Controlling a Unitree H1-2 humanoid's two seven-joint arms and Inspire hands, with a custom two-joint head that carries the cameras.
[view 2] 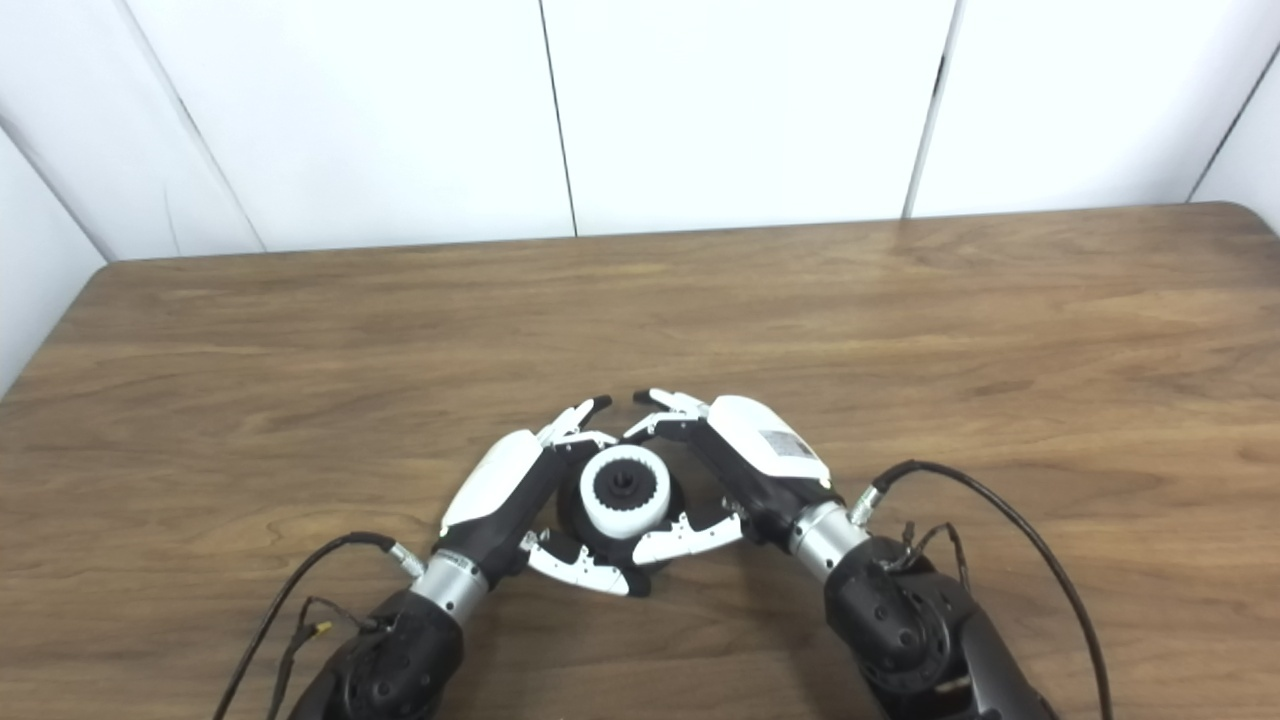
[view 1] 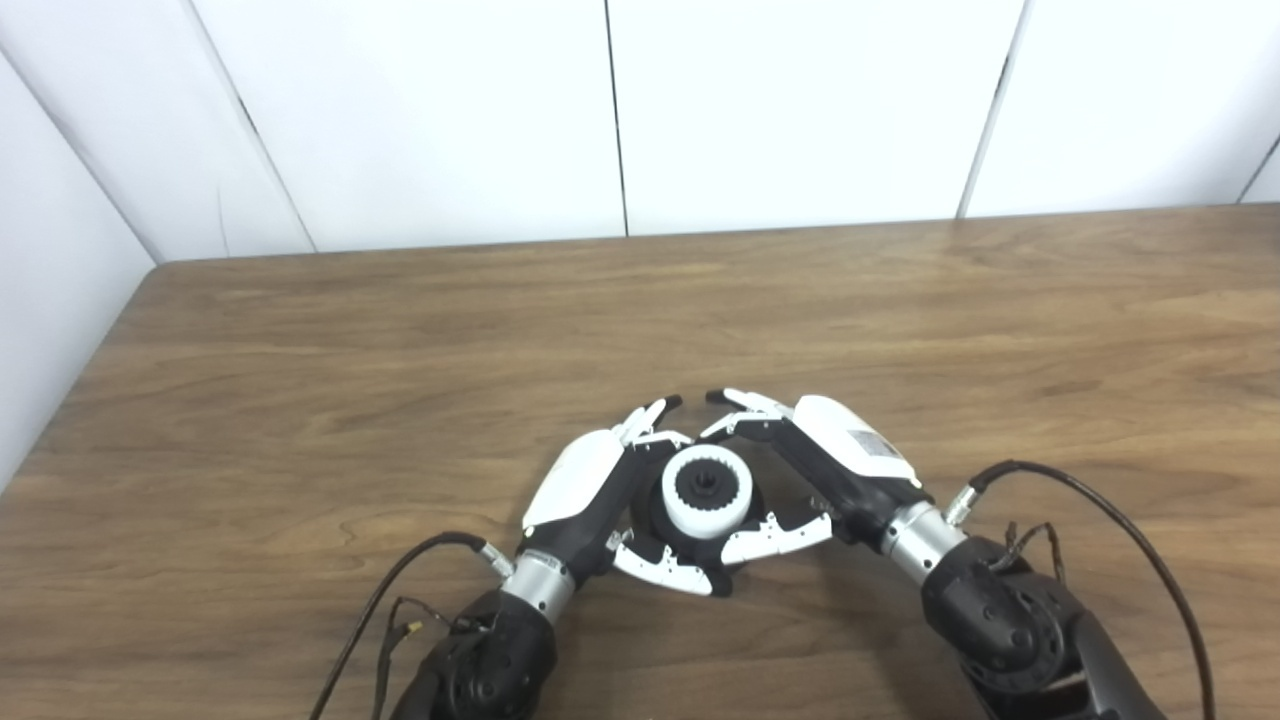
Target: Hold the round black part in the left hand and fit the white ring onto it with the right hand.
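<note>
Cupping black part (view 1: pixel 665 515), white ring (view 1: pixel 707 491)

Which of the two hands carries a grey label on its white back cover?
The right hand, whose arm enters from the picture's right. Its white cover shows a small grey label; the left hand has a plain white cover.

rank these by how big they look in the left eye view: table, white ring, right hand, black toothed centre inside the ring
1. table, filling most of the view
2. right hand, clearly larger than the ring it cups
3. white ring
4. black toothed centre, smallest, inside the ring
</note>
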